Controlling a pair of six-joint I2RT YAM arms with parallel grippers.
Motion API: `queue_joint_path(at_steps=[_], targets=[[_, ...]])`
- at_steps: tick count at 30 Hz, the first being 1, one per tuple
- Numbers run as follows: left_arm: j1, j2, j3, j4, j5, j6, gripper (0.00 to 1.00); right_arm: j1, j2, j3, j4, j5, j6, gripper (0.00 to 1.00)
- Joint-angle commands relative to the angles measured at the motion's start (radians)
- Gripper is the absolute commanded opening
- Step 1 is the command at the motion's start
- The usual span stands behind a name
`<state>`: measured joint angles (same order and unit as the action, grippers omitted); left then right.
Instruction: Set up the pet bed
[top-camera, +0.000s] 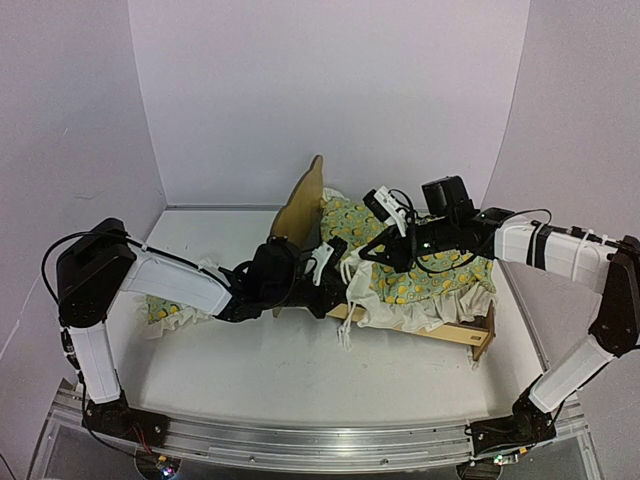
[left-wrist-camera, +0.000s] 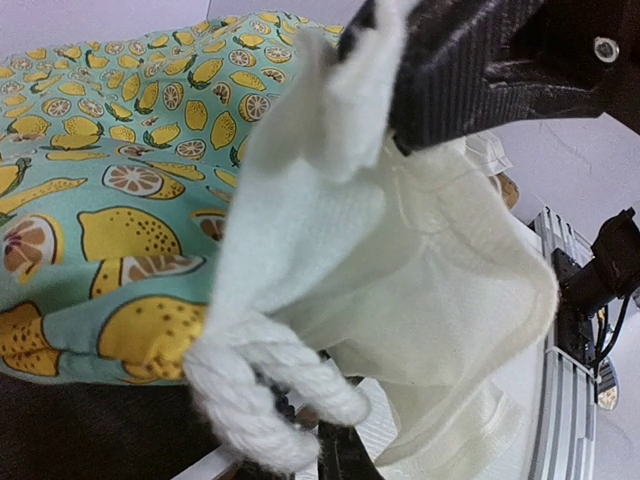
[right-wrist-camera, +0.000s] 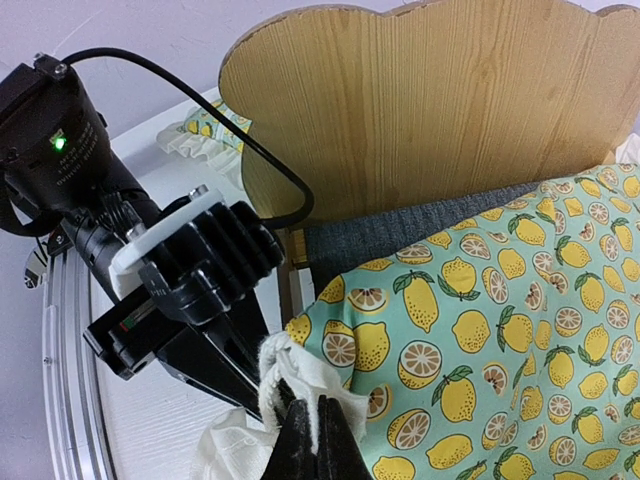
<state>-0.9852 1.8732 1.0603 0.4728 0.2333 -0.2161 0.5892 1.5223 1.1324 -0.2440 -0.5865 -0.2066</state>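
The pet bed (top-camera: 455, 335) is a plywood frame with a rounded headboard (right-wrist-camera: 420, 110) and a dark grey base (right-wrist-camera: 420, 225). It stands mid-table, and a lemon-print quilt (top-camera: 430, 275) is spread over it. My right gripper (right-wrist-camera: 312, 432) is shut on the quilt's white ruffle (right-wrist-camera: 330, 375) at the corner near the headboard. My left gripper (top-camera: 328, 262) sits against that same corner. A white cord knot (left-wrist-camera: 250, 395) lies across its fingertips and hides whether they pinch it. In the left wrist view, the right gripper's black fingers (left-wrist-camera: 470, 70) hold the ruffle from above.
A small matching ruffled pillow (top-camera: 165, 310) lies on the table to the left, partly under my left arm. White walls close in the table on three sides. The metal rail (top-camera: 300, 445) with both arm bases runs along the near edge.
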Motion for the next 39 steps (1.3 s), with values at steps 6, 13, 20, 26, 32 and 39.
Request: queue_joint_path(at_steps=[6,13,20,26,32,39], targets=[[0.002,-0.164,-0.088,0.0,-0.121,0.032,0.0,-0.028,-0.055,0.032,0.018,-0.01,0.015,0.0],[0.002,-0.291,-0.053,-0.194,-0.26,0.094,0.0,-0.033,-0.06,0.024,0.02,-0.033,0.02,0.0],[0.001,-0.298,0.048,-0.281,-0.357,0.147,0.0,-0.034,-0.058,0.031,0.02,-0.033,0.024,0.0],[0.002,-0.293,0.107,-0.358,-0.055,0.179,0.0,-0.035,-0.056,0.037,0.019,-0.029,0.027,0.0],[0.001,-0.342,0.117,-0.423,-0.219,0.265,0.0,-0.035,-0.056,0.041,0.018,-0.032,0.026,0.0],[0.002,-0.325,0.196,-0.428,-0.395,0.359,0.0,-0.035,-0.053,0.043,0.018,-0.026,0.027,0.0]])
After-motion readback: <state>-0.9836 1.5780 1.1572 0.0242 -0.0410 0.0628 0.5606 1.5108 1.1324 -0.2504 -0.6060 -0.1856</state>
